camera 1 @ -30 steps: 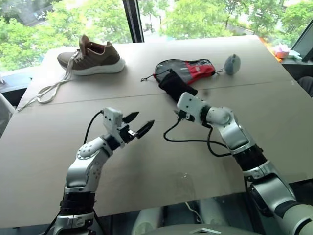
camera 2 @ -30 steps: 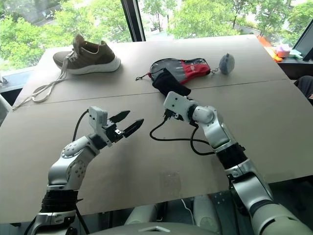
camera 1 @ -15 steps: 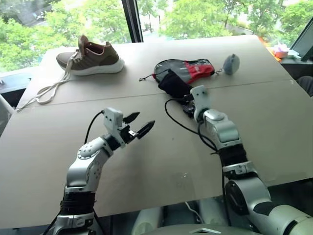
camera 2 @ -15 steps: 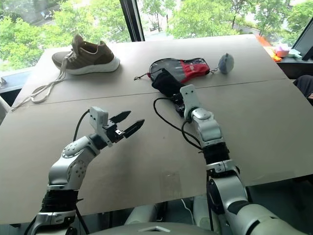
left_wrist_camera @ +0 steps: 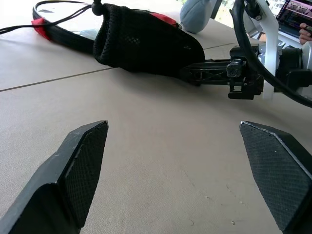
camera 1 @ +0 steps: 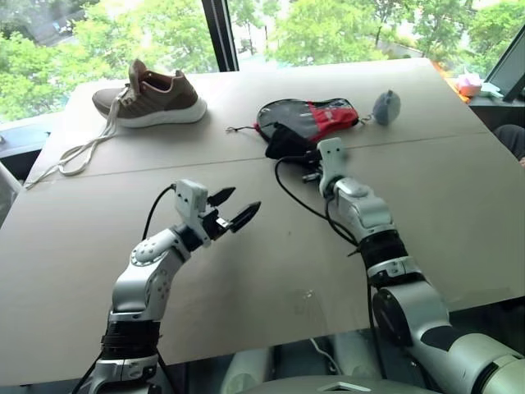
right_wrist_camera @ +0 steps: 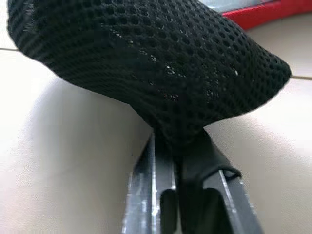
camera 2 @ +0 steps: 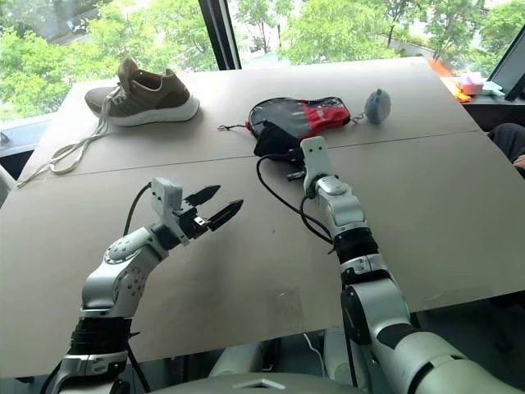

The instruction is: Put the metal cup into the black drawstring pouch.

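The black drawstring pouch lies bunched on the table against the red-and-grey case; its mesh fabric fills the right wrist view. My right gripper is shut on the pouch's near edge, with a fold of fabric pinched between its fingers. In the left wrist view that gripper lies low on the table and meets the pouch from the side. My left gripper hovers open and empty above the table, nearer to me and left of the pouch. The metal cup is out of view.
A brown shoe with long laces sits at the far left. The racket-shaped case lies behind the pouch, a grey fuzzy ball to its right. A black cable loops off my right forearm over the table.
My right arm reached forward and rolled its wrist, then its fingers closed on the pouch's edge. The pouch bunched up slightly. The left arm stayed still.
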Robot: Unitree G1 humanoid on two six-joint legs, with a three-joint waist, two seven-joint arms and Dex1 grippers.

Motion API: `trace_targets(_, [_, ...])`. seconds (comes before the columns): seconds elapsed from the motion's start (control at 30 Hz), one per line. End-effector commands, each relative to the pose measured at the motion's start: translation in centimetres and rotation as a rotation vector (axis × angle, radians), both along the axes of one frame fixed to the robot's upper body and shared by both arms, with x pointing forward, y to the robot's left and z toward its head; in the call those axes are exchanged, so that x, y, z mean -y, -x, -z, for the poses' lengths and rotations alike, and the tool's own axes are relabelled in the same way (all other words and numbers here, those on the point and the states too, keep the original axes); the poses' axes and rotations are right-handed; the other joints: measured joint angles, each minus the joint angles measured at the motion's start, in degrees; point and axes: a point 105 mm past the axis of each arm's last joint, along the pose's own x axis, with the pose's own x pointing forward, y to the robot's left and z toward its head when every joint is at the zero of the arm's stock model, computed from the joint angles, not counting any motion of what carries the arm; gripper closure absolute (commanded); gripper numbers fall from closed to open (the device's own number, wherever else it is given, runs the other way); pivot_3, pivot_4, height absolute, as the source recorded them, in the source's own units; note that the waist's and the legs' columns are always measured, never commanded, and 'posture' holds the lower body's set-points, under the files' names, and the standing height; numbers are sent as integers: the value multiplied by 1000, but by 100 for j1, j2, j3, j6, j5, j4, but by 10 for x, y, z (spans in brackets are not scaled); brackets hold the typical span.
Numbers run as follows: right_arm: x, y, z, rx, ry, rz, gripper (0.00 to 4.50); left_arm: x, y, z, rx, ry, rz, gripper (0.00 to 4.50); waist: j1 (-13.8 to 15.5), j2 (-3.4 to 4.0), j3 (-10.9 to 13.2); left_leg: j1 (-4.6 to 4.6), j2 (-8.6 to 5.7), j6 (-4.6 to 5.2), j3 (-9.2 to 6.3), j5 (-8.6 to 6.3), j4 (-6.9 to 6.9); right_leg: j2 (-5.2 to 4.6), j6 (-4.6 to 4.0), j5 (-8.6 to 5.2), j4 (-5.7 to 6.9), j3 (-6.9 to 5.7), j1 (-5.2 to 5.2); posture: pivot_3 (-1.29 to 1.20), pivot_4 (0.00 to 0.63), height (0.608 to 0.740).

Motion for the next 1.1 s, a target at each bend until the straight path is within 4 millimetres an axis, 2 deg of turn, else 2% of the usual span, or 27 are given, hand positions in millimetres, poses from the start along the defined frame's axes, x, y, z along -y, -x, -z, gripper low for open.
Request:
trace_targets(0.03, [-16, 19, -18, 75, 11, -195, 4437, 2, 1, -8, 43, -15, 12, 0, 1, 0, 0, -1, 0, 0, 0, 0, 0, -1, 0, 0, -2, 0, 0, 0, 150, 740])
trace_targets(0.17, [-6, 54, -30, 63, 13, -389, 4437, 3, 1, -9, 46, -15, 16, 0, 40, 0, 0, -4, 0, 1, -1, 0, 1, -3, 0, 0, -2, 0, 0, 0, 150, 740])
trace_targets(0.3, [27, 91, -32, 12, 63, -540, 4437, 0, 0, -13, 56, -20, 17, 0, 82, 0, 0, -14, -3, 1, -12, -1, 7, -7, 0, 0, -6, 0, 1, 0, 150, 740])
trace_targets(0.37, [54, 106, -27, -19, 130, -580, 4437, -2, 0, -15, 58, -18, 22, 0, 91, 0, 1, -14, -4, 2, -16, -1, 5, -10, 0, 0, -9, -1, 3, 0, 150, 740])
trace_targets(0.47, [98, 119, -22, -41, 247, -598, 4437, -4, 2, -18, 65, -15, 46, 0, 124, -1, 2, -15, -3, 3, -15, -2, 3, -11, 0, 0, -15, -1, 5, 0, 150, 740])
trace_targets(0.6, [140, 143, -12, -43, 424, -731, 4437, -6, 3, -20, 75, -42, 78, 0, 143, -2, 3, -13, -1, 4, -9, -2, 0, -11, 0, 0, -15, 2, 10, 0, 150, 740])
trace_targets(0.67, [163, 140, -3, -59, 532, -715, 4437, -10, -2, -25, 69, -6, 71, 0, 147, -2, 3, -10, 2, 4, -9, -2, 2, -8, 0, 0, -17, 1, 15, 0, 150, 740])
trace_targets(0.73, [179, 132, -3, -49, 602, -692, 4437, -9, -4, -26, 78, -49, 91, 0, 156, -3, 3, -2, 1, 4, -7, -2, 6, -9, 1, 0, -16, 1, 26, 0, 150, 740])
trace_targets(0.77, [181, 129, -6, -52, 584, -685, 3826, -7, -6, -25, 88, -86, 113, 0, 158, -3, 3, 3, 1, 4, -7, -2, 7, -9, 1, 0, -15, 0, 31, 0, 150, 740])
trace_targets(0.8, [182, 127, -9, -50, 565, -678, 3653, -5, -7, -25, 100, -129, 141, 0, 160, -3, 3, 4, 1, 4, -7, -2, 8, -9, 1, 0, -14, 0, 32, 0, 150, 740])
trace_targets(0.83, [182, 125, -11, -49, 548, -677, 3070, -4, -8, -25, 107, -154, 159, 0, 167, -3, 4, 7, 1, 3, -7, -2, 8, -9, 1, 0, -12, 2, 32, 0, 150, 740])
trace_targets(0.87, [183, 123, -12, -39, 550, -673, 2814, -2, -10, -23, 123, -211, 198, 0, 183, -3, 4, 7, 1, 3, -8, -2, 8, -9, 0, 0, -12, 1, 32, 0, 150, 740])
trace_targets(0.97, [194, 118, -14, -67, 561, -616, 1394, 3, -18, -20, 165, -355, 311, 0, 218, -3, 4, 3, 0, 3, -10, -2, 5, -10, 0, 0, -21, -1, 31, 0, 150, 740])
trace_targets(1.1, [207, 127, -19, -133, 561, -630, 1394, 13, -37, -32, 231, -438, 416, 0, 287, 1, 7, -12, -5, 4, -22, -3, 7, -17, 0, 0, -38, -13, 31, 0, 150, 740])
